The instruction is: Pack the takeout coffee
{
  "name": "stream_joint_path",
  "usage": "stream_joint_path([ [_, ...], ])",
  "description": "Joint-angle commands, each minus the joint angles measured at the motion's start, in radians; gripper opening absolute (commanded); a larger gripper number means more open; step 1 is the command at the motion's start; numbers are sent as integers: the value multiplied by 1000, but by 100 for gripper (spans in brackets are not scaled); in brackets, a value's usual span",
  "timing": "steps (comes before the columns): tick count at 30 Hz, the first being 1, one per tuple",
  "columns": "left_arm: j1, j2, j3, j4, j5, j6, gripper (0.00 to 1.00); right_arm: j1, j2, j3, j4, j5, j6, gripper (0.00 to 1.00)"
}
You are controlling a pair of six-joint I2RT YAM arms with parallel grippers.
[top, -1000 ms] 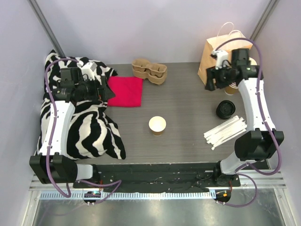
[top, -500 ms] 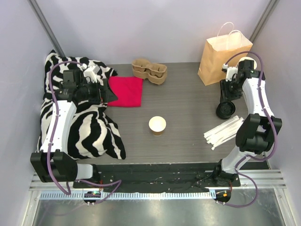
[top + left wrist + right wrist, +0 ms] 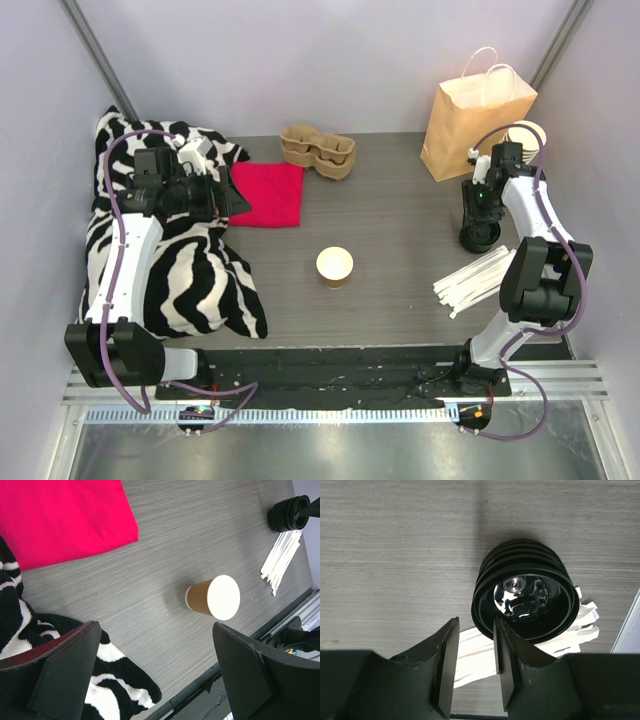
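Observation:
The takeout coffee (image 3: 335, 267) is a small tan paper cup standing mid-table; its top shows white and it carries no lid (image 3: 212, 597). A stack of black lids (image 3: 485, 242) sits at the right. My right gripper (image 3: 478, 218) points down just over that stack. In the right wrist view the jaws (image 3: 475, 645) stand narrowly apart with nothing between them. One finger (image 3: 507, 660) overlaps the left rim of the lids (image 3: 525, 597). My left gripper (image 3: 222, 197) hovers wide open and empty (image 3: 155, 630) by the red cloth.
A paper bag (image 3: 478, 125) stands at the back right, with a cup stack's rim (image 3: 530, 128) beside it. A pulp carrier (image 3: 318, 150) lies at the back. Red cloth (image 3: 268, 193) and zebra cloth (image 3: 190, 270) cover the left. White stirrers (image 3: 480, 280) lie near the lids.
My right arm has swung from beside the paper bag down over the black lids, and its jaws have narrowed. The left arm shifted slightly, still wide open.

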Motion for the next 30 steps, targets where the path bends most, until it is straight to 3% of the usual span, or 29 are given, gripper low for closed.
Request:
stream_joint_path([
  [1,6,-9,-1,36,24,-4,100,9,6,1,73,28,34,41],
  [22,5,-8,-18,39,21,5,100,17,44,-62,121,30,57,39],
  [30,5,-8,-19,39,24,5,100,18,20,-42,94,31,65,21],
])
